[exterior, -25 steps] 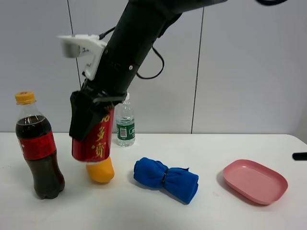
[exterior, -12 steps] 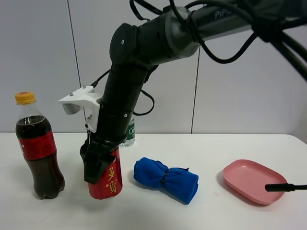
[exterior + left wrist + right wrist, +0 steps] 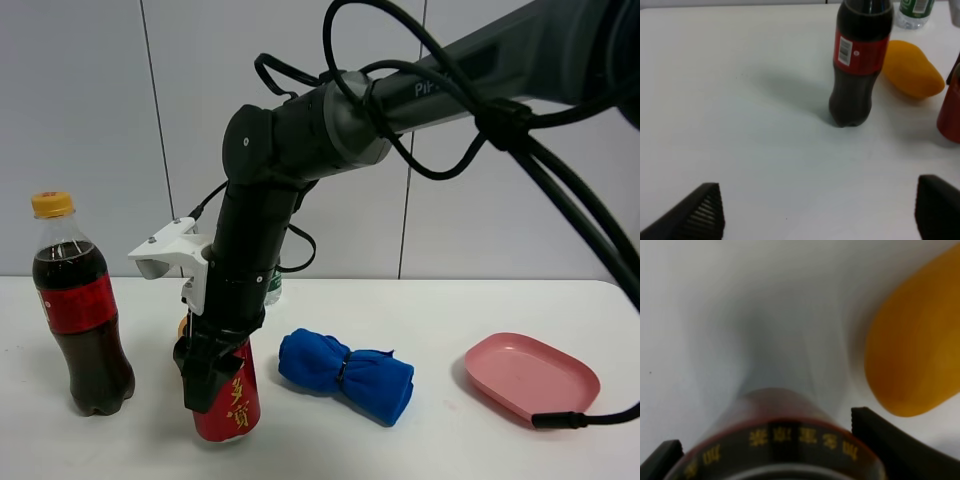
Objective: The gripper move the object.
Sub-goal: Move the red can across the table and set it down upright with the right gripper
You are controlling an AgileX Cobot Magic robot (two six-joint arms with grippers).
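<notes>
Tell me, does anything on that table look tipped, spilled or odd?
Only the red can, clamped in the right end effector, leans slightly instead of standing straight. The cola bottle stands upright, and no spill shows.

White lettering on the grey robot arm [image 3: 420, 90] starts "Pi"; cables cover the rest. The red can [image 3: 232, 405] carries gold Chinese characters, including "多寶". The cola bottle [image 3: 858, 75] has a barcode on its red label, digits illegible.
</notes>
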